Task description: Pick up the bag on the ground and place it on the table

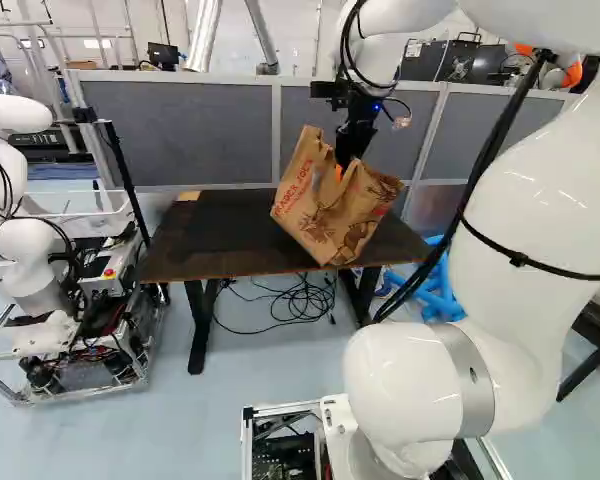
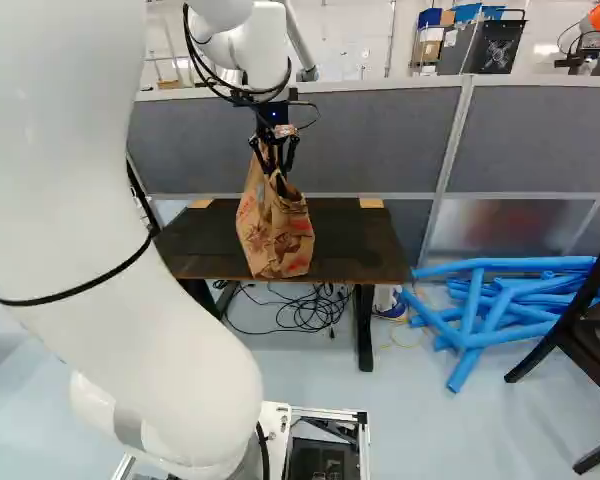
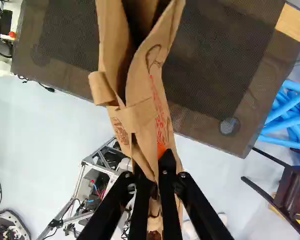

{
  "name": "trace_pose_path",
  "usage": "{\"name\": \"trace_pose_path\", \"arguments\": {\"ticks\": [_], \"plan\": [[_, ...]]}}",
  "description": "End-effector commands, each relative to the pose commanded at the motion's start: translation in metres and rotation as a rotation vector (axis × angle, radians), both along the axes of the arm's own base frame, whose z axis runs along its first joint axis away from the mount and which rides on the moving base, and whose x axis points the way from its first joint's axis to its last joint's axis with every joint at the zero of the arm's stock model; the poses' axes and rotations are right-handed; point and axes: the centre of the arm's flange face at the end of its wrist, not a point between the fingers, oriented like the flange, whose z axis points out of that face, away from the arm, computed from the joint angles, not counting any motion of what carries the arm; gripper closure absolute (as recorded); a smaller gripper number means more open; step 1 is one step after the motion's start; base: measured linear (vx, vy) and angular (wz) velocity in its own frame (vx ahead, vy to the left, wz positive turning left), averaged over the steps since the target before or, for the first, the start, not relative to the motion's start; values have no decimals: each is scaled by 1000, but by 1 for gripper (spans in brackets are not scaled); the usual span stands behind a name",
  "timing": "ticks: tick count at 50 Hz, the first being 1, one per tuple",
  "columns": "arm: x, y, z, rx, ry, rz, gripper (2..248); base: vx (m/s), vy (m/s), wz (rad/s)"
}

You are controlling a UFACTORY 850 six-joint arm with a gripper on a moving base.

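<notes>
My gripper [image 1: 348,158] is above the table [image 1: 205,235] in the left base view, at the top of the brown paper bag [image 1: 325,205]. In the right base view the bag [image 2: 275,238] hangs below the fingers, its bottom close to the tabletop's front edge; whether it touches the table I cannot tell. The bag leans in the left base view. In the wrist view my gripper [image 3: 158,167] is shut on the bag's creased paper rim, and the bag [image 3: 162,107] stretches ahead of the fingers, over part of the dark tabletop [image 3: 215,65].
Grey partitions [image 2: 380,130] stand behind the table. Black cables [image 1: 300,300] lie on the floor beneath it. Blue tubes [image 2: 510,310] and a dark chair [image 2: 580,330] are to the right in the right base view. Another robot [image 1: 30,240] stands at the left of the left base view.
</notes>
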Motion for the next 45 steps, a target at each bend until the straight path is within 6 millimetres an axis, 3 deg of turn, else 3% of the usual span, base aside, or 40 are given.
{"name": "trace_pose_path", "arguments": {"ticks": [5, 45], "plan": [[0, 0, 0, 0, 0, 0, 223, 157, 0, -13], [67, 0, -2, -2, -15, 13, 223, 10, 0, 0]]}}
